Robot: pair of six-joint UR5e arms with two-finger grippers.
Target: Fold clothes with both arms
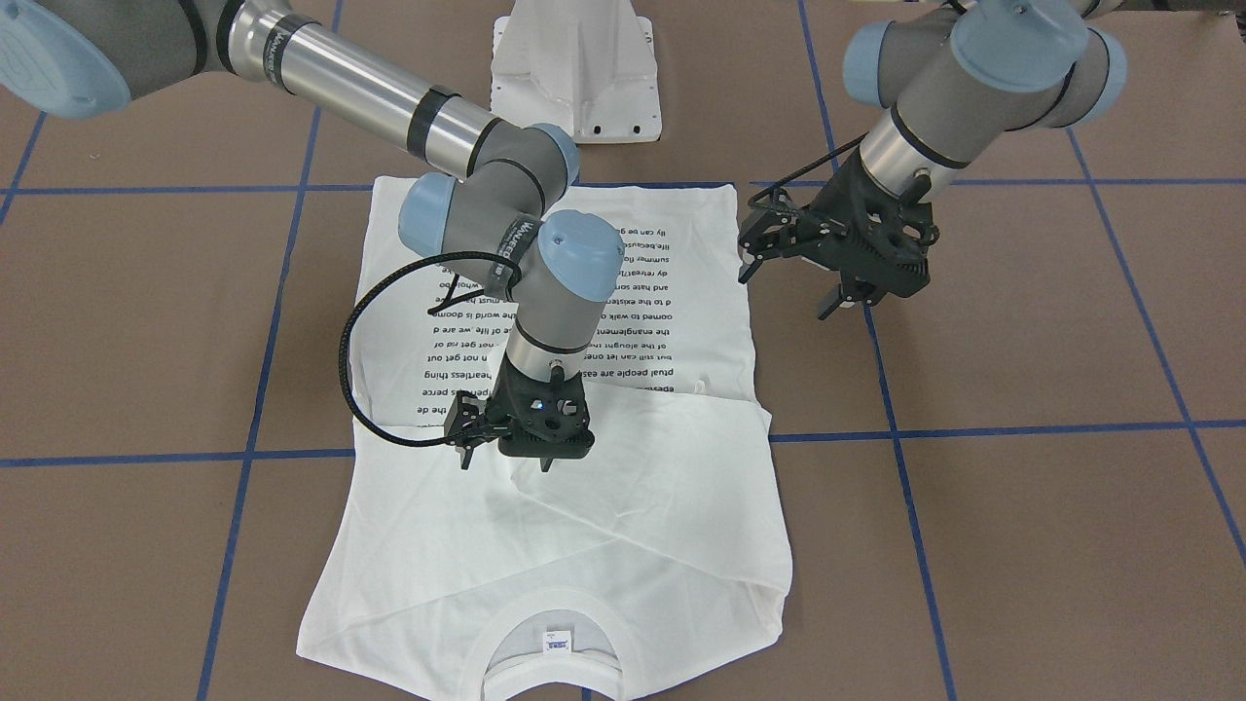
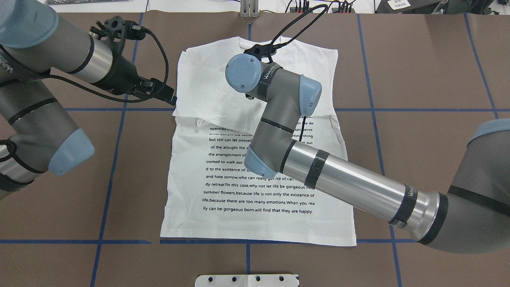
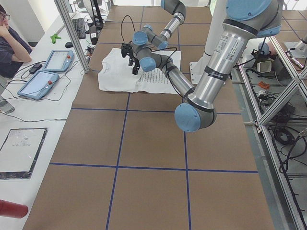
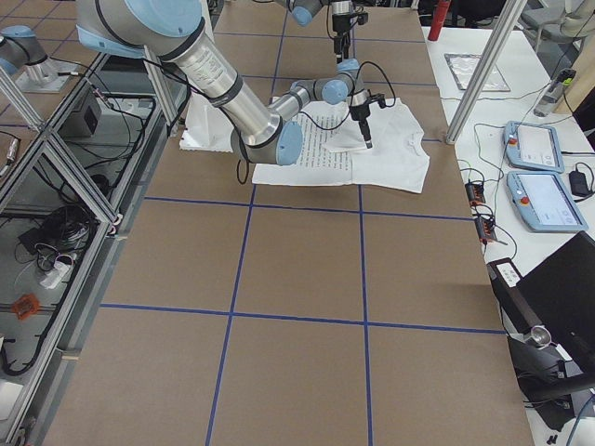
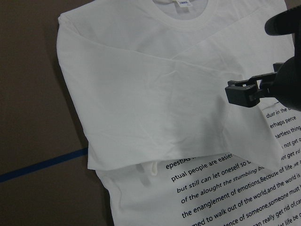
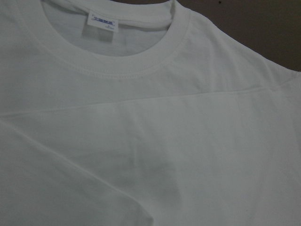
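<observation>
Brown table [image 1: 1022,545], blue tape grid [image 1: 973,429]; white T-shirt [image 1: 584,526] partly folded; white pedestal base [image 1: 574,68] near hem.

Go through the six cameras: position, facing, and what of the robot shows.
Front-facing: across the table, facing the robot, steeply down; left arm, right arm, T-shirt.
Overhead: behind the robot, looking forward and down; both arms.
Exterior left: table's end, left arm near.
Exterior right: opposite end, right arm near.
Left wrist: above the shirt's collar end; right gripper shows.
Right wrist: close over the collar; no robot part.
Both wrist views share the neck label.
</observation>
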